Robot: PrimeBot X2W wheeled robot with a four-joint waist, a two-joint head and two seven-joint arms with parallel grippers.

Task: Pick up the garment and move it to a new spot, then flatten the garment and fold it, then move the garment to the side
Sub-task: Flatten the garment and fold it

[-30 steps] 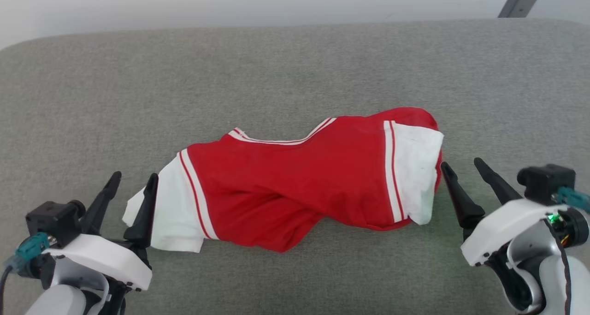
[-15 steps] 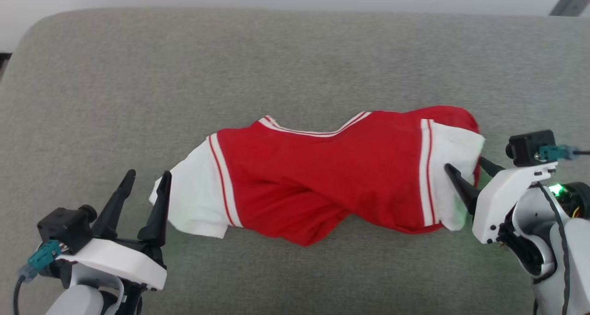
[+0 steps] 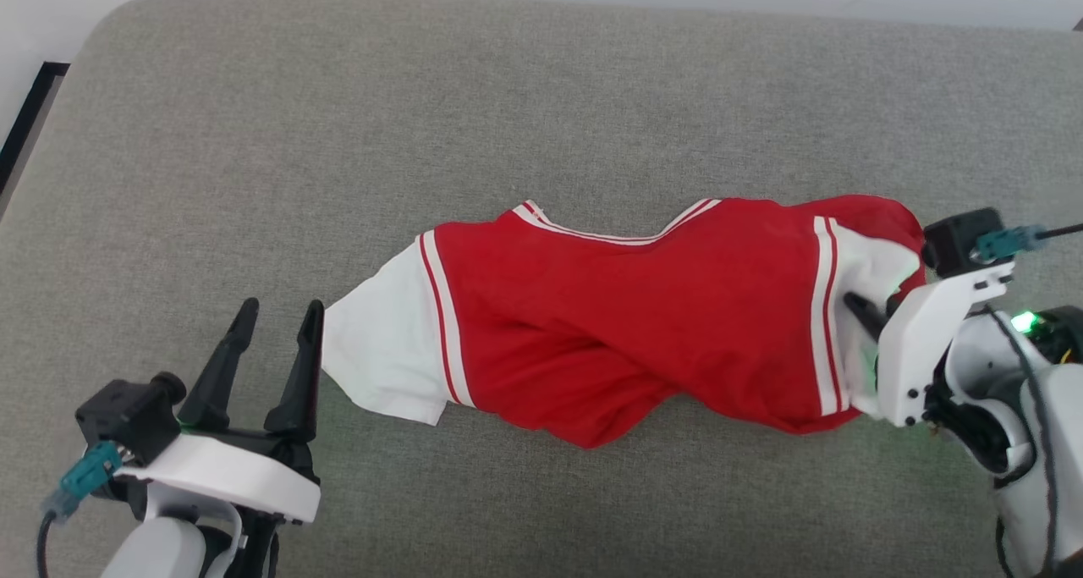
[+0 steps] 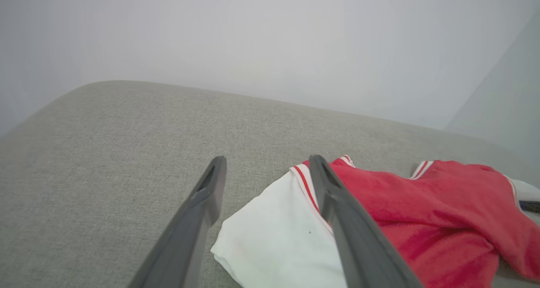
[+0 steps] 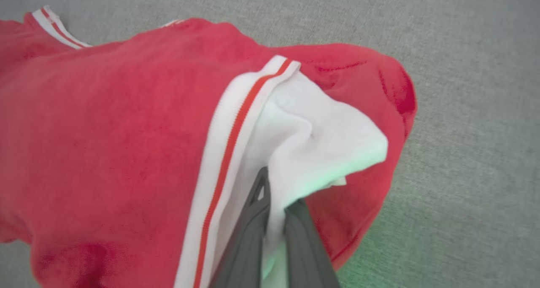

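One broad risk first: the grey fabric-covered padded surface (image 3: 541, 96) likely drags on cloth. The red jersey T-shirt with white sleeves and striped trim (image 3: 626, 324) lies twisted and bunched across its middle, toward the right, and may stretch or roll tighter if pulled from one end alone. The right gripper (image 5: 276, 195) has its fingers pressed together on a fold of the white right sleeve (image 5: 320, 140); so thin a pinch could slip free on a lift. The left gripper (image 3: 282, 307) stands with fingers spread just beside the other white sleeve (image 3: 381, 358), gripping nothing. Open room is wide behind and to the left, with the rounded far-left corner well apart from the shirt. The surface's right edge cannot be seen.
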